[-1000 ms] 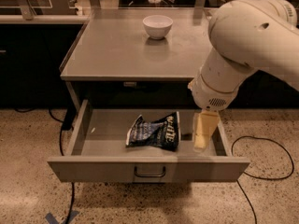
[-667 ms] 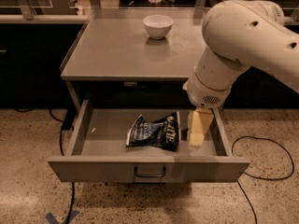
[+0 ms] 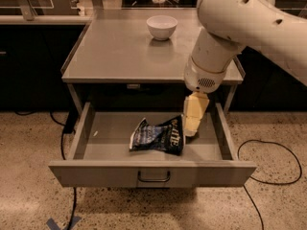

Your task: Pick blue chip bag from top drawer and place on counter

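Note:
The blue chip bag [image 3: 158,136], crumpled with white lettering, lies flat in the middle of the open top drawer [image 3: 96,169]. My gripper [image 3: 193,124] hangs from the big white arm [image 3: 240,28] and reaches down into the drawer at the bag's right edge, touching or nearly touching it. The grey metal counter [image 3: 115,51] sits right above the drawer.
A white round bowl [image 3: 161,27] stands at the back middle of the counter. Dark cabinets with a pale ledge [image 3: 43,19] run behind. Black cables [image 3: 268,162] lie on the speckled floor to the right and left of the drawer.
My arm has swung left and the gripper has moved from the drawer's right side to the bag's right edge. The bag has not moved.

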